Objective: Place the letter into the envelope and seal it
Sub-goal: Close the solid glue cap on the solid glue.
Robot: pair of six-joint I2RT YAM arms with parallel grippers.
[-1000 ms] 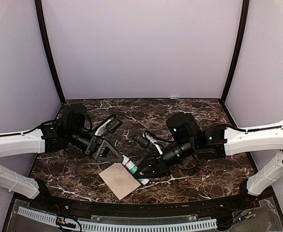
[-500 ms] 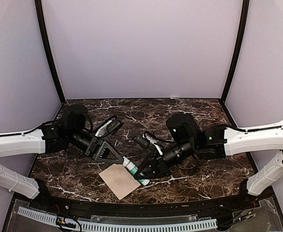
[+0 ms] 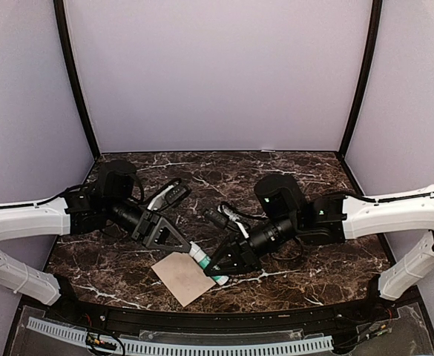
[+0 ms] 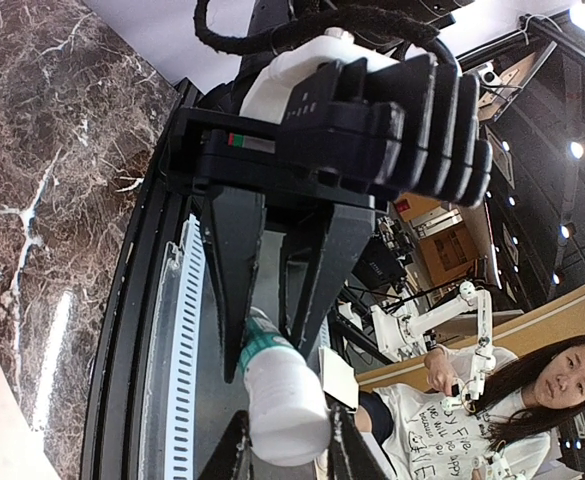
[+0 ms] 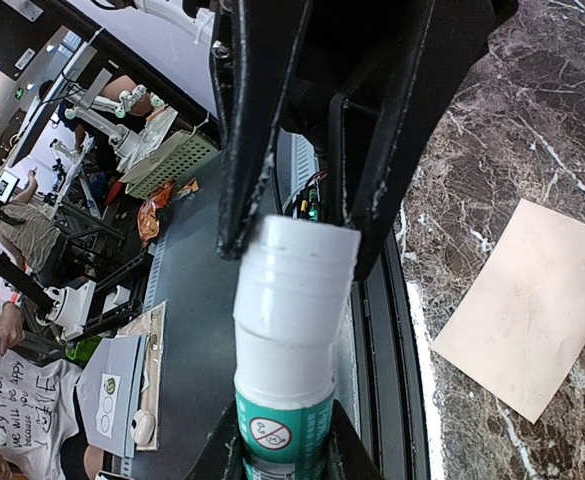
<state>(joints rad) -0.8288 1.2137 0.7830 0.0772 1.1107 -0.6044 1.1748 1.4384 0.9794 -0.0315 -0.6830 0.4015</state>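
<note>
A glue stick (image 3: 204, 262), with a white cap end and a teal body, hangs between both grippers above the table's front. My left gripper (image 3: 193, 251) is shut on the white end (image 4: 284, 405). My right gripper (image 3: 217, 270) is shut on the teal body (image 5: 284, 440). The two point inward and toward the front, the right one across the stick, and in the right wrist view the left fingers (image 5: 247, 150) flank the cap. A flat tan envelope (image 3: 183, 277) lies on the marble just below and left of the stick, also seen in the right wrist view (image 5: 532, 310); no flap shows. The letter is out of view.
The dark marble table (image 3: 291, 174) ends at a black front rim (image 3: 224, 319) with a slotted white strip below it. Purple walls close the back and sides. Cables loop over both wrists near the middle.
Almost nothing: the left gripper has crept slightly to the right. Both grips on the glue stick and the envelope's place are unchanged.
</note>
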